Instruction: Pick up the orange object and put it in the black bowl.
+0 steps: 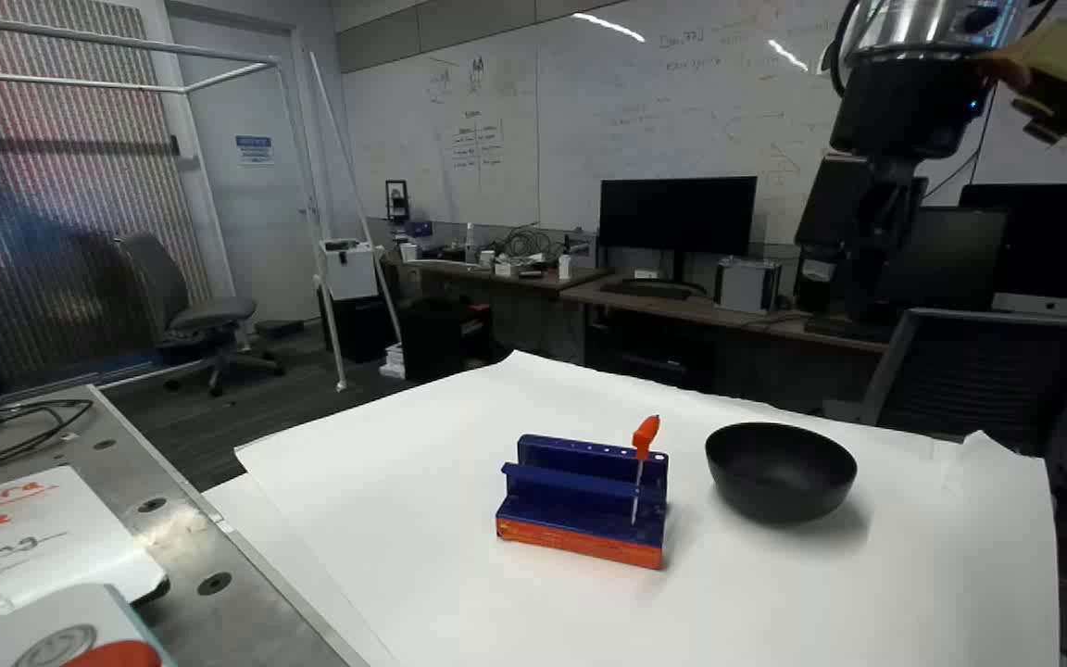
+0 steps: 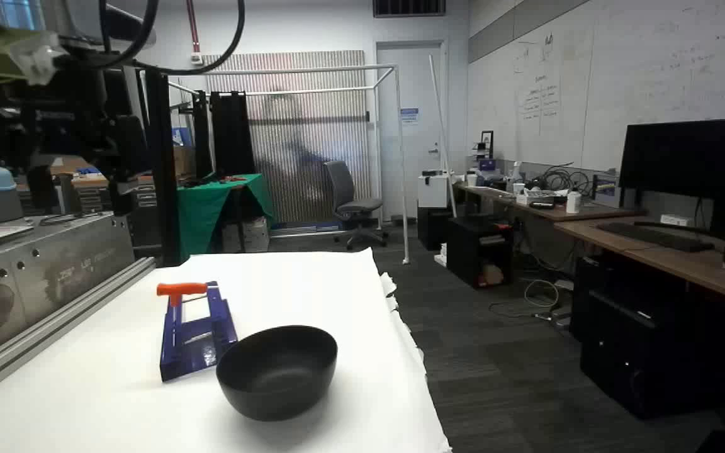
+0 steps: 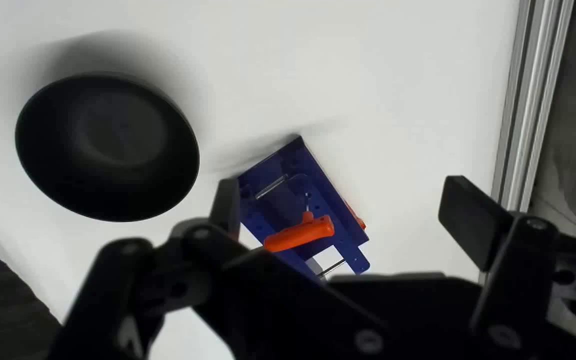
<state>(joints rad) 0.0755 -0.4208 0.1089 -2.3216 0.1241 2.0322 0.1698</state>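
Observation:
The orange object is a small T-shaped tool with an orange handle and thin metal shafts. It shows in both exterior views [image 1: 646, 434] [image 2: 181, 289] and in the wrist view [image 3: 300, 234], where the gripper's finger hides part of it. It stands in the blue rack [image 1: 580, 482], its handle above the rack's top. The black bowl [image 1: 779, 496] sits on the white table beside the rack, also in an exterior view [image 2: 277, 396] and the wrist view [image 3: 113, 202]. My gripper [image 3: 343, 200] is open and empty, high above the table; it also shows in an exterior view [image 2: 82, 189].
The blue rack has a flat orange base. White paper covers the table [image 1: 385, 519]. A metal rail [image 2: 54, 321] and a metal bench [image 1: 191, 547] run along one side. A chair [image 1: 987, 380], desks and monitors [image 1: 679, 215] stand beyond the table.

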